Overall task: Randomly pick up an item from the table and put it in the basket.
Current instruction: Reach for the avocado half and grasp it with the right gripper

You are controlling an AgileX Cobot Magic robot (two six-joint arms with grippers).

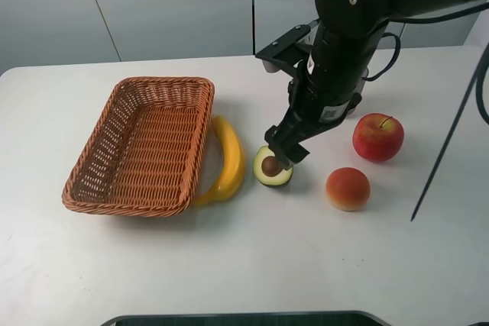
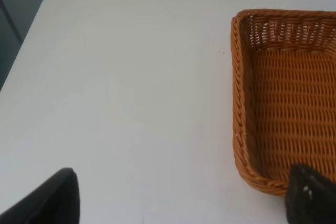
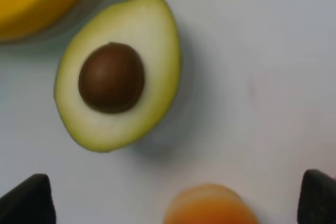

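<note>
Avocado (image 1: 273, 167): halved, cut face up, pit showing. Sits on table (image 1: 344, 265) mid-scene, just right of banana (image 1: 229, 162), left of peach (image 1: 348, 188), apple (image 1: 377, 137) farther right. Basket (image 1: 137, 208) lies left, banana btwn it and avocado.

Long axis: approx near-to-far w/ a slant, judged from high view. In R wrist view it runs roughly crosswise to the line joining the two fingertips, so jaws look set to close on the short width. Little wrist turn needed, prob.

R claw (image 1: 286, 149): hangs above avocado's right edge, pointing down, not touching it. Jaws spread wide, well wider than the fruit, nothing held. Wrist view shows avocado off to one side of the gap and peach's edge btwn the tips. So claw seems slightly right of target and likely wants a small shift left before dropping.

L claw (image 2: 181, 199): spread wide, empty, over bare table by the basket's left side. Not seen in high view.

Nearer arm: R, by far. L has the basket btwn it and the avocado.

Carry after grasp: leftward, over banana, into basket.
</note>
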